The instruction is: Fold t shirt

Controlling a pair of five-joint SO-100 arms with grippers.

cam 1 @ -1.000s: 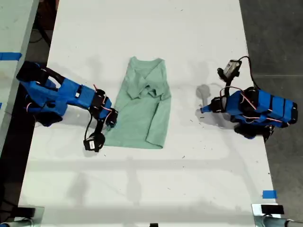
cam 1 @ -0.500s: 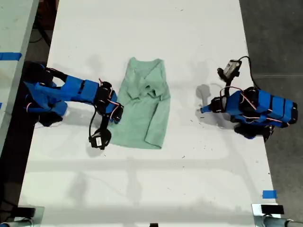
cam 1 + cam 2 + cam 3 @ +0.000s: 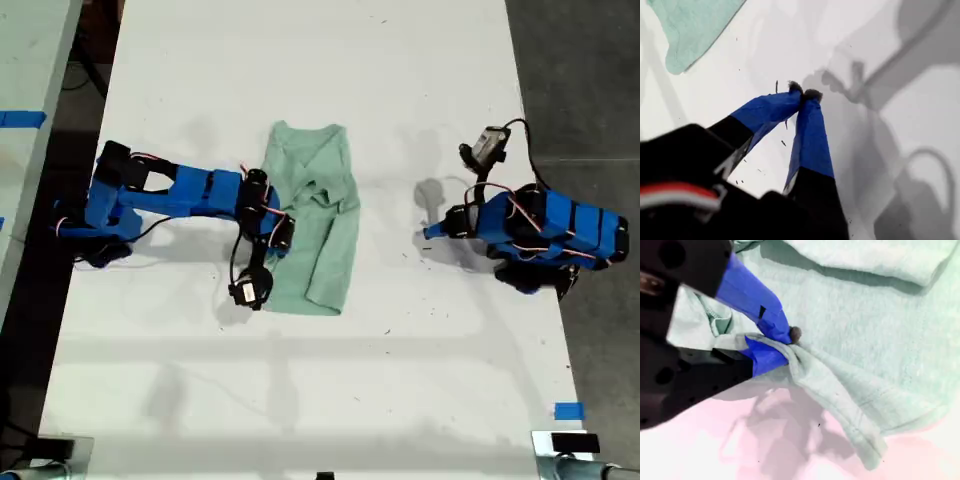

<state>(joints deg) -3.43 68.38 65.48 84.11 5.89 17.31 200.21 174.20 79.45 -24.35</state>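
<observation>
The t shirt (image 3: pixel 322 225) lies wrinkled in the middle of the white table (image 3: pixel 300 60), neckline toward the far end, with one long side folded over itself. My second gripper (image 3: pixel 279 236) reaches in from the exterior view's left and is shut on a lifted edge of the t shirt (image 3: pixel 865 315); its blue fingertips (image 3: pixel 782 329) pinch a fold of cloth. My first gripper (image 3: pixel 428 234) rests at the exterior view's right, apart from the shirt. It is shut (image 3: pixel 805 93) on nothing above bare table, with a corner of the t shirt (image 3: pixel 690 25) far ahead of it.
A strip of blue tape (image 3: pixel 568 410) marks the table near its front corner at the exterior view's right. Dark floor (image 3: pixel 580 70) runs along that side. Another pale surface with blue tape (image 3: pixel 20 118) stands off the exterior view's left.
My second arm has stretched toward the exterior view's right, dragging the shirt's side edge over the shirt body. The shirt looks narrower. My first arm has not moved.
</observation>
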